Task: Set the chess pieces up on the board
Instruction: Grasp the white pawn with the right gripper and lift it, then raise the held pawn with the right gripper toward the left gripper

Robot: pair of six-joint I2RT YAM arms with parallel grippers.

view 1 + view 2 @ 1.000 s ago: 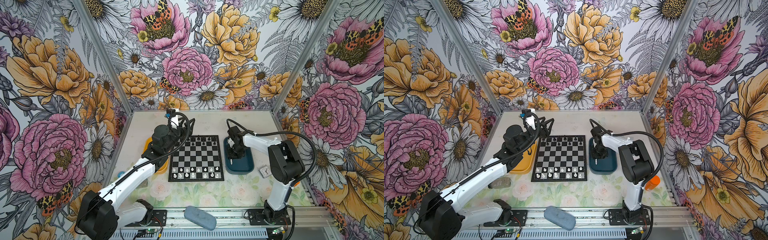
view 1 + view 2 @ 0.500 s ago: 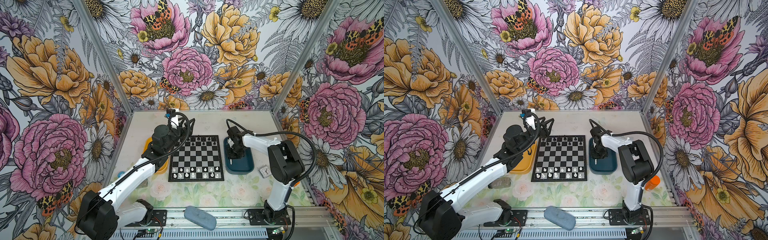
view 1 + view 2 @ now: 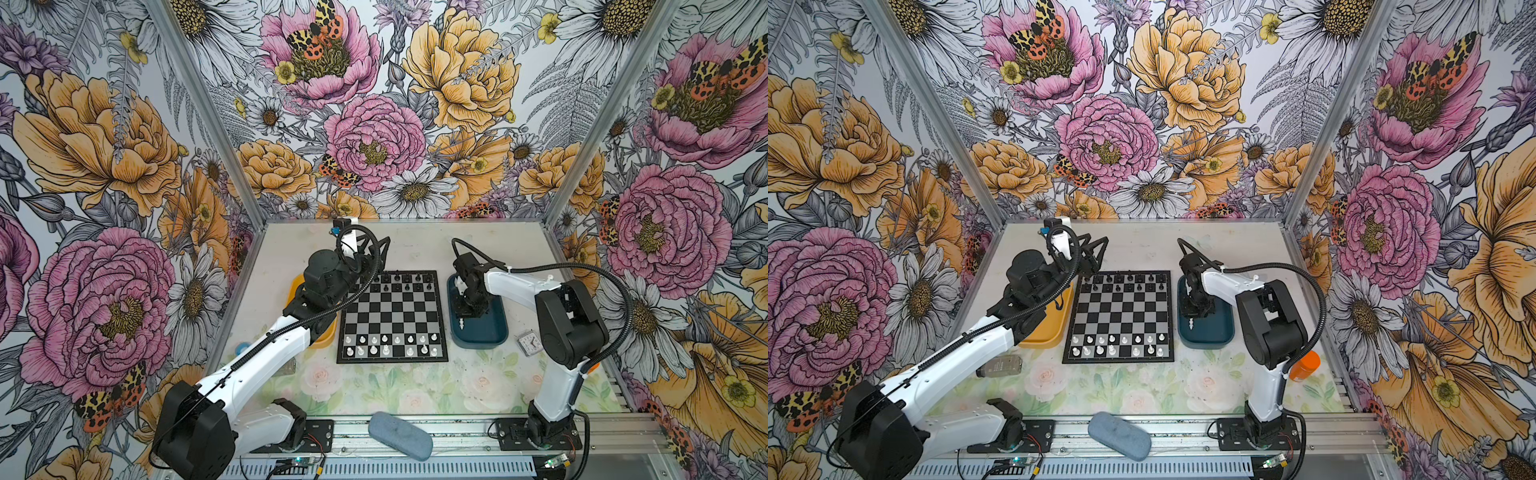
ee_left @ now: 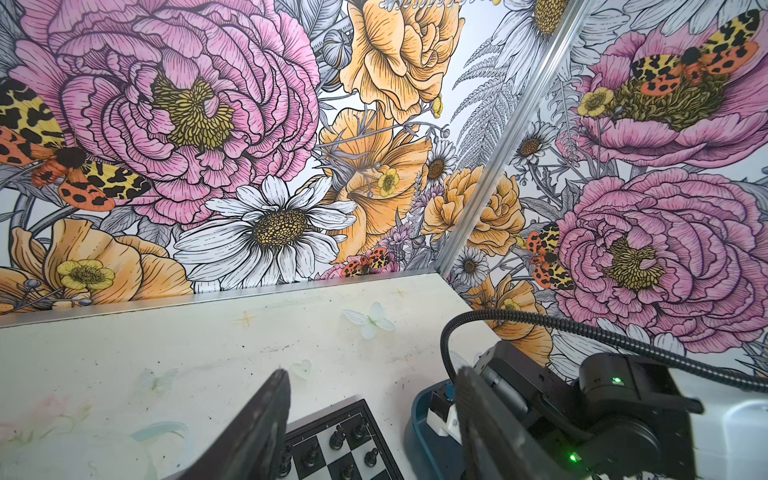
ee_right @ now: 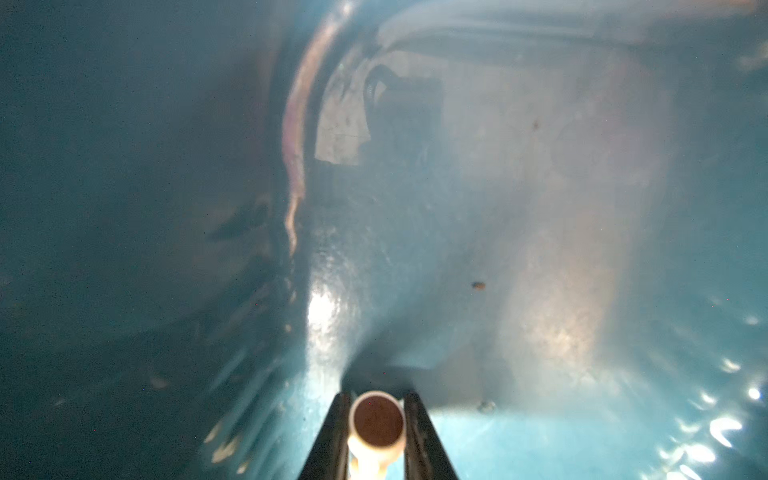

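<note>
The board [image 3: 392,309] [image 3: 1121,309] lies mid-table, its corner [image 4: 376,467] showing in the left wrist view. Several white chess pieces [image 3: 386,345] [image 3: 1113,345] stand on its two near rows. Black chessmen [image 3: 399,281] fill the far rows. My right gripper [image 5: 377,397] [image 3: 466,312] reaches down into the blue tray [image 3: 492,334] [image 3: 1219,332] and is shut on a white chess piece [image 5: 377,422], whose round brown-felted base faces the wrist camera. In both top views a white piece [image 3: 461,323] [image 3: 1191,323] shows at that gripper's tip. My left gripper [image 4: 372,371] [image 3: 374,257] hangs open and empty over the board's far-left corner.
A yellow tray [image 3: 324,338] [image 3: 1040,338] lies left of the board, mostly under my left arm. A small clock [image 3: 528,344] sits right of the blue tray, an orange object [image 3: 1304,365] by the right arm, a clear bottle [image 3: 998,365] near left, a grey-blue pouch [image 3: 401,434] on the front rail.
The right gripper's jaws have drawn in around the white piece in the blue tray. The left arm has stayed where it was.
</note>
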